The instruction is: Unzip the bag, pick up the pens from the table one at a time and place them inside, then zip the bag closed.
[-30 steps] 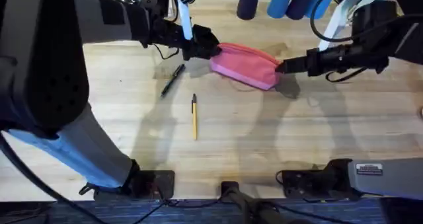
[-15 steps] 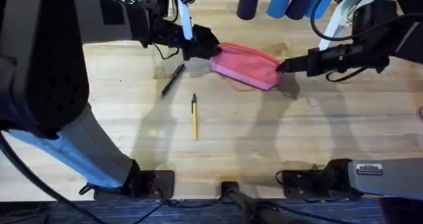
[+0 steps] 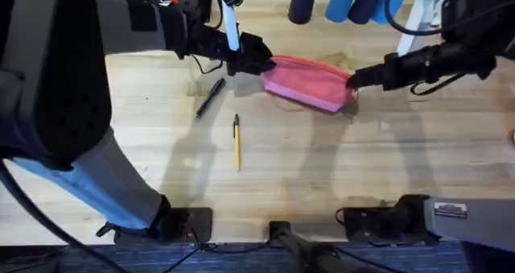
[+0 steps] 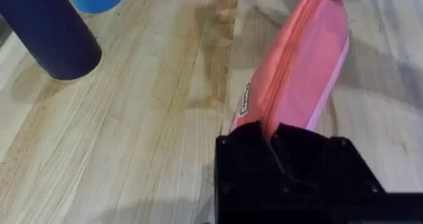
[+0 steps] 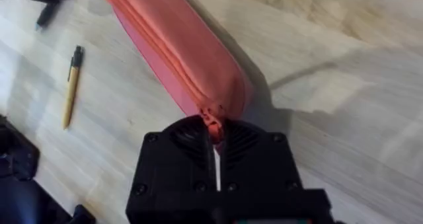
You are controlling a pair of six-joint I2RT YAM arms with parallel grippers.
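The left gripper (image 3: pixel 259 57) is clamped on the left end of the bag (image 3: pixel 308 81), and the right gripper (image 3: pixel 354 78) is pinched together on the zipper end at the bag's right. The bag lies toward the far middle of the table (image 3: pixel 322 168). The black pen (image 3: pixel 211 97) and yellow pen (image 3: pixel 236 142) lie nearer, left of the bag.

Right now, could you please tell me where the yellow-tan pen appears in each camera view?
Overhead: yellow-tan pen lies on the table, nearer the arm bases than the pink pouch.
Left wrist: not in it.
Right wrist: pen lies beside the pouch.
Shared landmark: the pink pouch.
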